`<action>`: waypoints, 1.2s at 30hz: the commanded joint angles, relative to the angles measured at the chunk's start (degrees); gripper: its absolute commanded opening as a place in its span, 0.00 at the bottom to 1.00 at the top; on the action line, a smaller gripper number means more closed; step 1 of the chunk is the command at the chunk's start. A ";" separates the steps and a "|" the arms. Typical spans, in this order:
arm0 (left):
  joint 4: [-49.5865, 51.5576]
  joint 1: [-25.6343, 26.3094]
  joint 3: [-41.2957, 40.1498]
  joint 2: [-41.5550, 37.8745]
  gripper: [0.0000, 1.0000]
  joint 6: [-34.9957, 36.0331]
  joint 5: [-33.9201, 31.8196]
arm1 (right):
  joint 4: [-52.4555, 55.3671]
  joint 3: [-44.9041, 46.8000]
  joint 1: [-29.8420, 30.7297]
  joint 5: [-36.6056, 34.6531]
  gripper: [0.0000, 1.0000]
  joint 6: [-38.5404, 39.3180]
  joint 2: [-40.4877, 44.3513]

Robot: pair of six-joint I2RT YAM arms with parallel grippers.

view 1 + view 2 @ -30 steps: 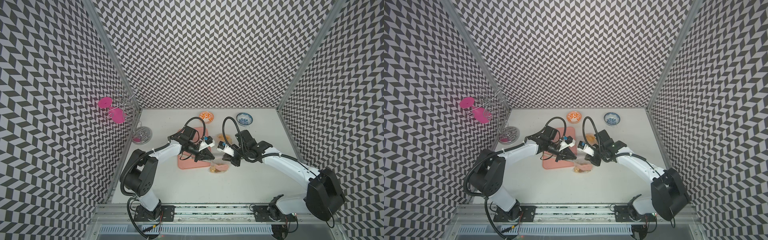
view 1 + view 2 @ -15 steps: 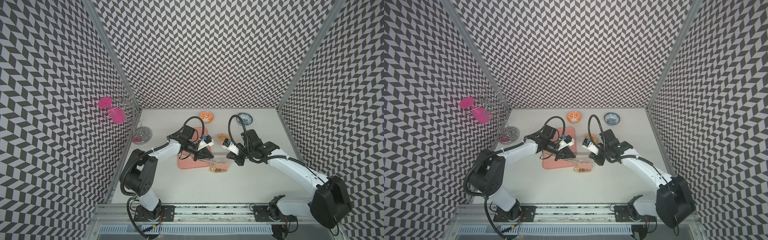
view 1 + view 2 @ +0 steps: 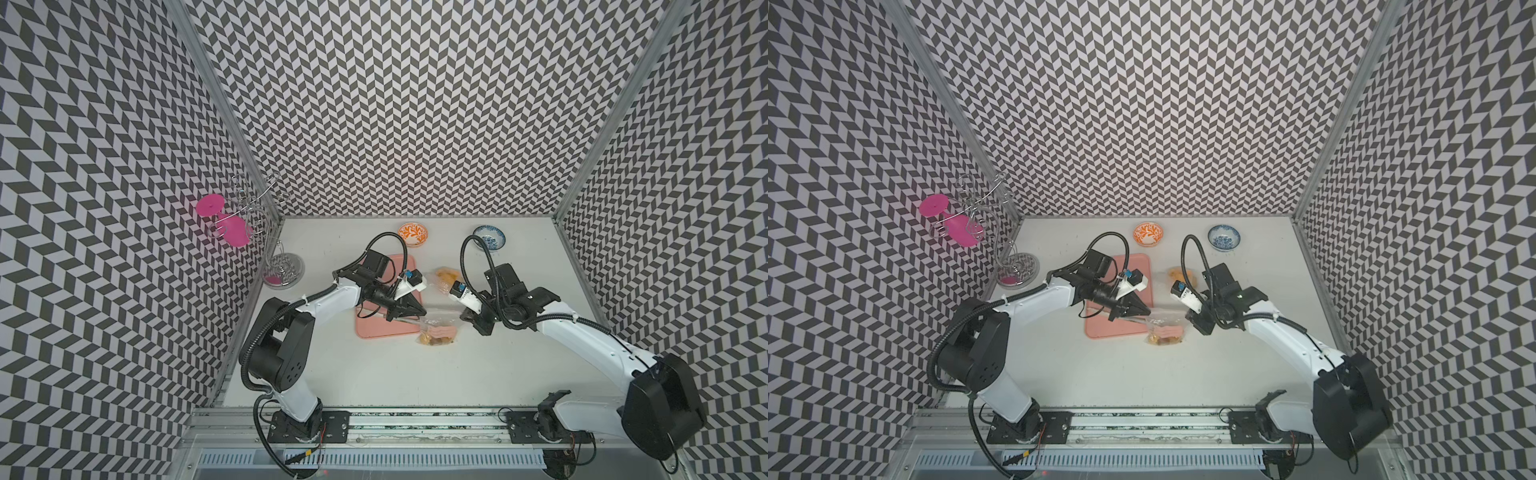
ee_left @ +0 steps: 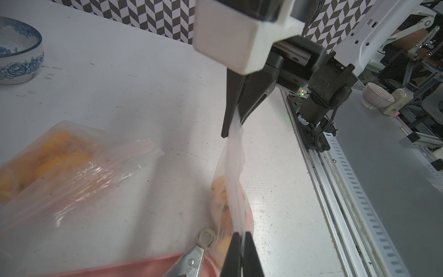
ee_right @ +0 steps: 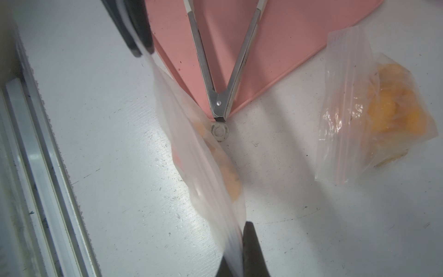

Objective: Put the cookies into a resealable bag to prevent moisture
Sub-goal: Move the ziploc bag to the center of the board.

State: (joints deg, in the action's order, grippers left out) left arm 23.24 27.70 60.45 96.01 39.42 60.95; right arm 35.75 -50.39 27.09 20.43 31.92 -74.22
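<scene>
Both arms meet mid-table over one clear bag [image 3: 438,330]. The left gripper [image 3: 422,315] has its jaws closed on one end of the bag's top edge. The right gripper [image 3: 465,318] has its jaws pinched on the other end, so the film is pulled taut between them, clearest in the left wrist view. The cookies [image 4: 220,191] are inside this bag, a yellow-orange clump low in its belly. The belly sags to the table [image 3: 374,374] just beside the near corner of the pink tray [image 3: 374,328]. Metal tongs [image 5: 215,72] lie spread on the tray with their hinge end poking off the corner, touching or nearly touching the bag. No loose cookies show on the visible tray surface or the table, so loading looks done. A second bag [image 3: 445,276] with yellow contents lies flat farther back, apart from both arms. An orange bowl [image 3: 412,234] and a blue bowl [image 3: 489,237] sit at the rear. What seems left is closing the zip strip. Whether it is already pressed shut cannot be told because the film is too blurred at the top edge. After that, both grippers release.
</scene>
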 commanded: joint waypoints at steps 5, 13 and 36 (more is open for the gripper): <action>0.23 -0.24 1.17 0.58 0.00 0.59 0.03 | -0.12 -0.52 -2.12 -1.26 0.00 -2.38 3.09; -3.59 0.92 5.07 3.00 0.00 -3.70 -1.73 | 1.64 -2.74 -3.62 -4.92 0.00 -4.06 2.54; -13.46 -0.58 19.85 16.27 0.30 -22.81 -23.01 | -8.37 -19.25 -6.29 -20.49 0.17 -4.60 -20.71</action>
State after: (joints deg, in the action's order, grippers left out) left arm 11.16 27.68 77.73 111.92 18.83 41.69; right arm 31.20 -66.22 21.71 1.89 27.90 -92.77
